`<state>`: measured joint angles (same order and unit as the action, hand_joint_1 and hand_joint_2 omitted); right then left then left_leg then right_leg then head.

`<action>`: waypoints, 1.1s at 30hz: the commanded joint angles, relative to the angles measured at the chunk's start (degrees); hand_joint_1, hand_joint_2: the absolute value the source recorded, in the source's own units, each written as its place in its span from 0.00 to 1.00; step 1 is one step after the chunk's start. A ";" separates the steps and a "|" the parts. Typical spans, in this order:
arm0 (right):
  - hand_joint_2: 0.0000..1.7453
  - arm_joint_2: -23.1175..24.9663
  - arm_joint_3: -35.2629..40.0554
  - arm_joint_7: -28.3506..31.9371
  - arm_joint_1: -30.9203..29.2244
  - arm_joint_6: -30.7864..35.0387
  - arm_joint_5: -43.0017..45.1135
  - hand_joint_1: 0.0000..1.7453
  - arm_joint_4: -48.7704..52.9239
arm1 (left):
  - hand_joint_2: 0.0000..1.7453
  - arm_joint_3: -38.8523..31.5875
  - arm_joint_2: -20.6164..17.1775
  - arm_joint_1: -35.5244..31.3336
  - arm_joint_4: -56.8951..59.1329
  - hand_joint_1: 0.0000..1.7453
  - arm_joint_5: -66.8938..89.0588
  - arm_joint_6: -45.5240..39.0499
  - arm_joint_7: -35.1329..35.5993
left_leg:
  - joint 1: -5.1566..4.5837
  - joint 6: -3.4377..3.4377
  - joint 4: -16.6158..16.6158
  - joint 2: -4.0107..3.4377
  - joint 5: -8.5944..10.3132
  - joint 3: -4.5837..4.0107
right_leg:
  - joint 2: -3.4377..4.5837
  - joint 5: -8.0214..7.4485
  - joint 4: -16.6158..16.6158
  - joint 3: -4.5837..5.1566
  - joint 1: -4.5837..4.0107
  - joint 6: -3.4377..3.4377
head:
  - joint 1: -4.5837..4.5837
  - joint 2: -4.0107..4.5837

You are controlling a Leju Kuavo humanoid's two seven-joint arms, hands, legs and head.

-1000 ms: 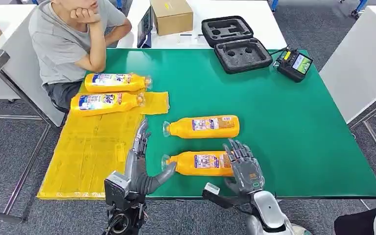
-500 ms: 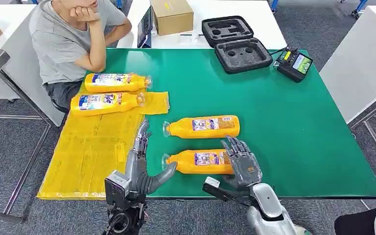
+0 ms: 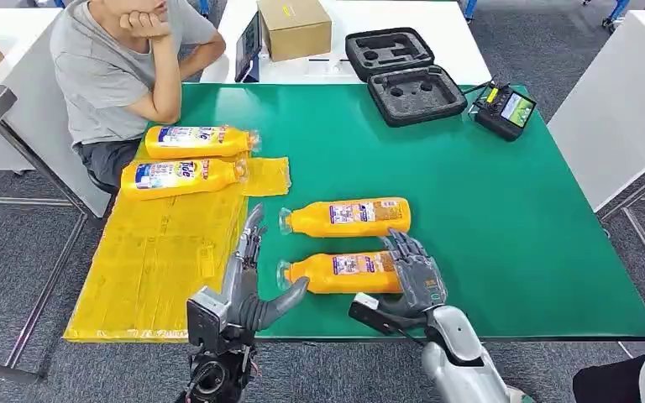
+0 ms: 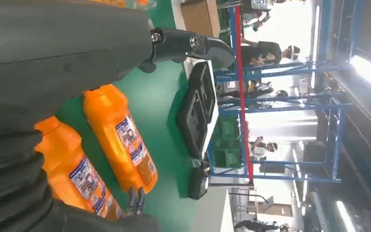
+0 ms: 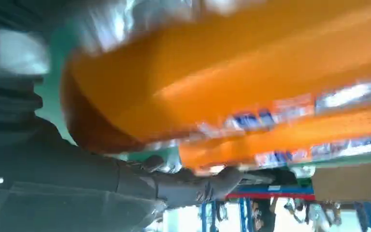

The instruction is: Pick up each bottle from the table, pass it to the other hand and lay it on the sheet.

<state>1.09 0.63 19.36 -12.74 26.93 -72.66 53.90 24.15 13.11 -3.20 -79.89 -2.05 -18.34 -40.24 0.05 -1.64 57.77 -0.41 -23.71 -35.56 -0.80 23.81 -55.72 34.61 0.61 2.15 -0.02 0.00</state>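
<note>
- Now the right hand [image 3: 416,277] lies over the base end of the near bottle [image 3: 344,274], fingers extended past its far side; the right wrist view shows the same bottle [image 5: 232,92] close against the hand, blurred.
- The near bottle is on its side on the green surface [image 3: 504,227], its cap end pointing toward the left hand.
- The left hand [image 3: 248,281] is spread and holds nothing, fingers stretched out along the edge of the yellow sheet [image 3: 155,260], its thumb reaching toward the near bottle's cap; whether thumb and cap touch cannot be told.
- A second bottle [image 3: 346,217] lies on its side just beyond the near one, parallel to it and on the bare green surface.
- Two more bottles lie on their sides at the far end of the sheet: one [image 3: 183,176] fully on it, the farthest bottle [image 3: 199,140] at its far edge.
- A seated person [image 3: 117,67] in a grey shirt leans on the far-left corner of the surface.
- An open black foam-lined case [image 3: 403,74] and a small black device with a screen [image 3: 506,109] sit at the far side.
- A cardboard box [image 3: 294,27] stands on the white table beyond.
</note>
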 commanded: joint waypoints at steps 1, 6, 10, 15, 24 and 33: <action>1.00 0.28 0.44 1.07 -1.71 -1.53 1.30 0.94 -6.97 | 1.00 0.03 -0.36 -2.50 5.21 0.00 -0.17 0.04 0.24 | 0.04 0.09 -0.09 0.04 -0.07 0.31 | 0.04 0.06 0.08 -0.30 -0.03 -0.08 | 0.00 0.00; 1.00 0.59 0.04 1.67 -1.53 -2.54 3.07 1.00 -7.36 | 1.00 0.02 -0.46 -2.23 5.05 0.00 -0.10 0.04 0.24 | 0.05 0.09 -0.08 0.03 -0.08 0.35 | 0.07 0.07 0.10 -0.33 -0.04 -0.08 | 0.00 0.00; 1.00 0.42 0.21 1.80 -1.40 -2.91 3.13 1.00 -7.39 | 1.00 -0.09 -0.42 -2.33 5.06 0.00 -0.17 -0.09 0.24 | 0.04 0.06 -0.06 0.06 -0.03 0.24 | -0.02 0.04 0.07 -0.23 -0.04 -0.06 | 0.00 0.00; 1.00 0.17 0.47 2.33 -1.87 -3.77 3.89 1.00 -8.21 | 1.00 -0.17 -0.22 -2.30 4.69 0.00 -0.38 -0.12 0.24 | 0.06 0.11 -0.07 0.08 -0.11 0.44 | 0.01 0.12 0.09 -0.45 -0.05 -0.10 | 0.00 0.00; 1.00 1.45 -4.28 13.98 -1.56 -12.00 21.70 1.00 -7.27 | 1.00 -1.10 0.56 -2.21 0.80 0.00 0.81 -7.08 0.24 | 0.06 0.09 -0.06 0.09 -0.06 0.37 | 0.01 0.07 0.07 -0.36 -0.05 -0.08 | 0.00 0.00; 1.00 3.37 -5.96 18.80 0.24 -15.60 30.32 1.00 -2.83 | 1.00 -1.08 0.24 -1.35 -5.01 0.00 2.21 -19.28 0.24 | 0.06 0.10 -0.02 -0.01 -0.11 0.38 | 0.13 0.09 0.02 -0.35 -0.05 -0.09 | 0.00 0.00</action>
<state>1.84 -1.92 36.46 -13.87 12.92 -46.18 50.71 23.85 13.92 -4.13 -81.03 -0.35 -29.60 -40.24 0.06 -1.64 57.77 -0.42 -23.71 -35.37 -0.75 23.81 -55.72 34.44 0.60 2.14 -0.02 0.00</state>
